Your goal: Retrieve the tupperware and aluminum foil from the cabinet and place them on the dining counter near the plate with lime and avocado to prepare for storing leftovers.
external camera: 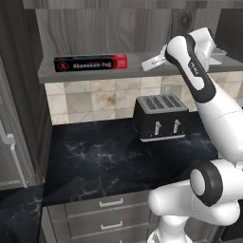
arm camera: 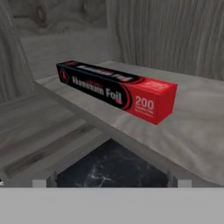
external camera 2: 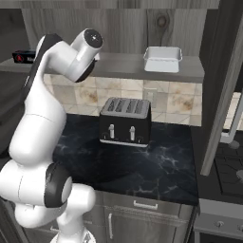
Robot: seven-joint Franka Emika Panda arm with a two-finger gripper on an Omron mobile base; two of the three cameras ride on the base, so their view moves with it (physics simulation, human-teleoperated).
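Note:
The aluminum foil point(external camera: 90, 63) is a long black box with a red end, lying on the left of the cabinet shelf point(external camera: 95, 75). In the hand view the aluminum foil point(arm camera: 116, 89) lies just ahead on the shelf point(arm camera: 197, 127), red end nearest. My gripper point(external camera: 146, 65) hovers at shelf height to the right of the box, pointing at it. Its jaws point(arm camera: 111, 182) are open and hold nothing. The pale tupperware point(external camera 2: 163, 59) sits on the right of the shelf point(external camera 2: 123, 64); the arm partly hides the tupperware point(external camera: 219, 56). The dining counter and plate are out of view.
A black toaster point(external camera: 159, 117) stands on the black marble worktop point(external camera: 95, 161) under the shelf, against the tiled wall. Grey drawers point(external camera: 111, 203) run below the worktop. An open cabinet door point(external camera 2: 223, 95) hangs at the right, and a dark side panel point(external camera: 19, 95) bounds the left.

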